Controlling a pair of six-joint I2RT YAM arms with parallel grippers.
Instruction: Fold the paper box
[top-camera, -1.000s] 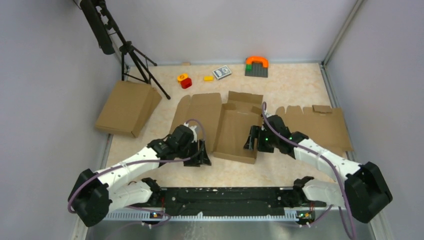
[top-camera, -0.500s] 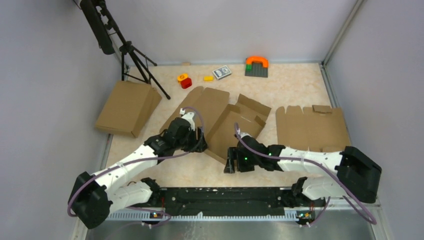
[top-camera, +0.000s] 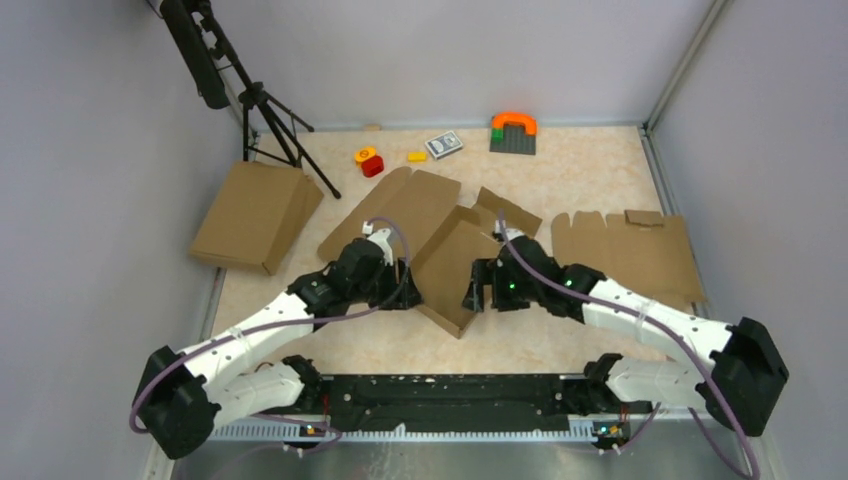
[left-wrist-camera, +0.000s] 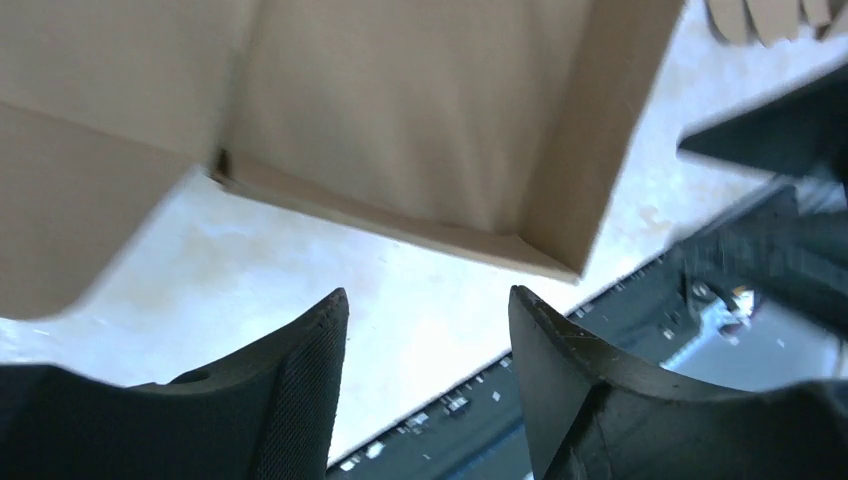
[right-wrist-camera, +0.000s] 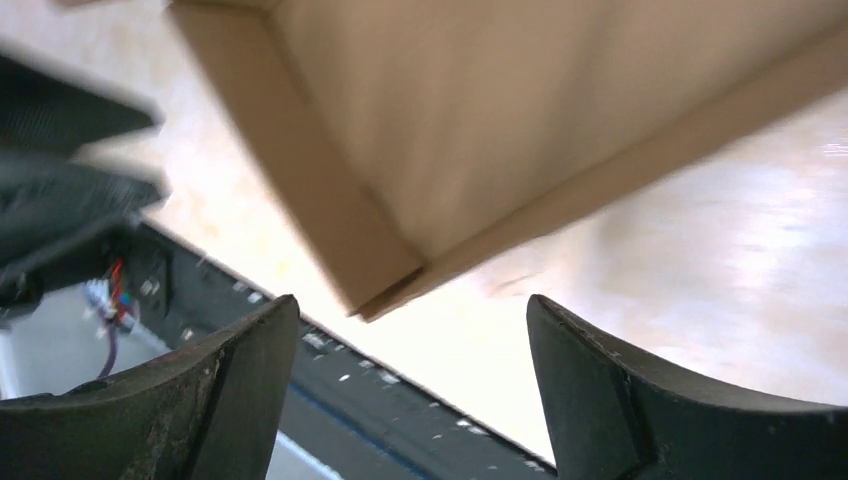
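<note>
The paper box (top-camera: 452, 262) is a shallow brown cardboard tray lying turned at an angle mid-table. Its lid flap (top-camera: 395, 210) is spread out to the far left. My left gripper (top-camera: 407, 290) is open close beside the tray's left wall. In the left wrist view the tray's corner (left-wrist-camera: 430, 110) lies just beyond the left gripper (left-wrist-camera: 425, 300), with only table between the fingers. My right gripper (top-camera: 478, 293) is open by the tray's right wall. The right wrist view shows a box corner (right-wrist-camera: 470, 110) ahead of the empty right gripper (right-wrist-camera: 412, 305).
Another shallow brown box (top-camera: 255, 215) lies at the left beside a tripod (top-camera: 270, 110). A flat notched cardboard blank (top-camera: 625, 255) lies at the right. Small toys (top-camera: 368, 160), a card deck (top-camera: 443, 145) and a grey plate with an orange arch (top-camera: 513, 132) sit at the back.
The box has turned on the table to sit at an angle. My right gripper swung toward the near edge, then back to the box's right side, opening wider. The left gripper shifted slightly.
</note>
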